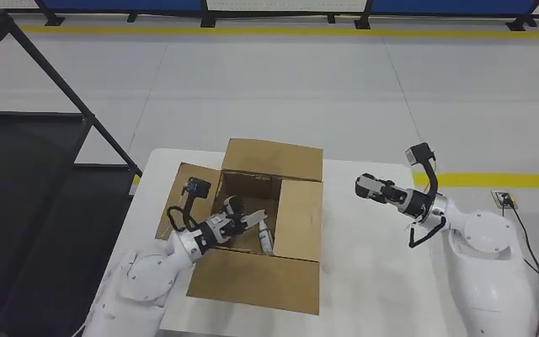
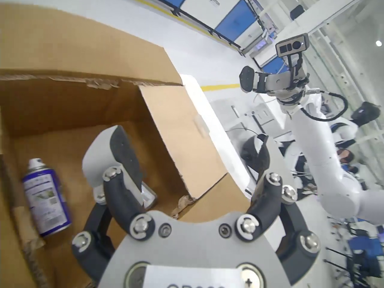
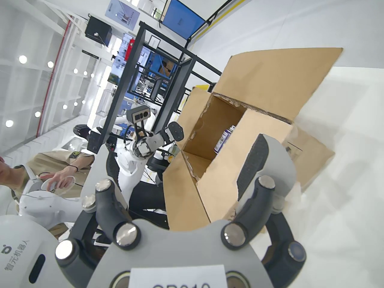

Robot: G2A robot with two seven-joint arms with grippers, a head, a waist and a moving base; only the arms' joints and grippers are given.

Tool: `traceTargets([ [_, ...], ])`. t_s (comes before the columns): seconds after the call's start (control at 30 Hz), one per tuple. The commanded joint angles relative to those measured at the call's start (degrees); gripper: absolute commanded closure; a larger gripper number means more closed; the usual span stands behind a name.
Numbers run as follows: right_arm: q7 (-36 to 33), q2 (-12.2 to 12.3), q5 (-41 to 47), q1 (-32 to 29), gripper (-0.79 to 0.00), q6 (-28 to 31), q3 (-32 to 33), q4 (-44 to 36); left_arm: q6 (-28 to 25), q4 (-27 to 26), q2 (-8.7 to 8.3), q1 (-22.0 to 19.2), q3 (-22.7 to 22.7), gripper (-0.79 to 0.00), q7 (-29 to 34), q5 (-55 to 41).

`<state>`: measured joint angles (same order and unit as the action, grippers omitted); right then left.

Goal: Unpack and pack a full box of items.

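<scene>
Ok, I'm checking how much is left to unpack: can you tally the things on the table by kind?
Cardboard box: 1
Spray can, inside the box: 1
Whitish item, partly hidden, inside the box: 1
Total: 3
Part of the box floor is hidden, so more may be inside.

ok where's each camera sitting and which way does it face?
Top view: above the arms, looking down at table and open box; both arms show, left hand over the box, right hand over the table.
Left wrist view: on the left wrist, looking past its open hand into the box at a spray can; right arm beyond.
Right wrist view: on the right wrist, looking past its open hand at the box's side; left arm farther off.
All three share the box and spray can.
</scene>
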<state>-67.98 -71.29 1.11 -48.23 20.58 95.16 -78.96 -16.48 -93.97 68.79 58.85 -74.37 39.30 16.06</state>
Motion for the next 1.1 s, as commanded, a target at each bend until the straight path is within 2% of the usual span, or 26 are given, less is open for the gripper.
traceTargets([
  [0.0,-0.6,0.5,0.1,-0.2,-0.785,0.7,1.3,1.0,0.8,5.0,0.40,-3.5,2.1,-0.785,3.3,-5.2],
  [0.17,-1.6,1.7,2.1,-0.1,-0.785,1.9,4.2,3.9,3.5,16.1,1.67,-10.9,7.5,-0.785,9.8,-13.3],
  [0.3,-2.4,2.5,3.7,0.3,-0.785,2.8,5.3,5.6,5.5,22.7,2.86,-15.4,11.7,-0.785,14.4,-18.1],
  [0.6,-2.7,3.8,5.4,1.4,-0.785,4.1,4.9,8.2,4.3,30.6,5.38,-20.6,18.9,-0.785,12.5,-19.6],
  [0.83,-3.5,4.8,4.1,1.9,-0.785,4.3,3.5,9.3,1.6,31.6,6.16,-21.8,19.7,-0.785,11.3,-21.8],
  [1.07,-3.9,5.7,1.3,2.3,-0.785,5.2,1.4,10.6,1.1,26.6,5.82,-20.5,18.5,-0.785,10.0,-21.0],
])
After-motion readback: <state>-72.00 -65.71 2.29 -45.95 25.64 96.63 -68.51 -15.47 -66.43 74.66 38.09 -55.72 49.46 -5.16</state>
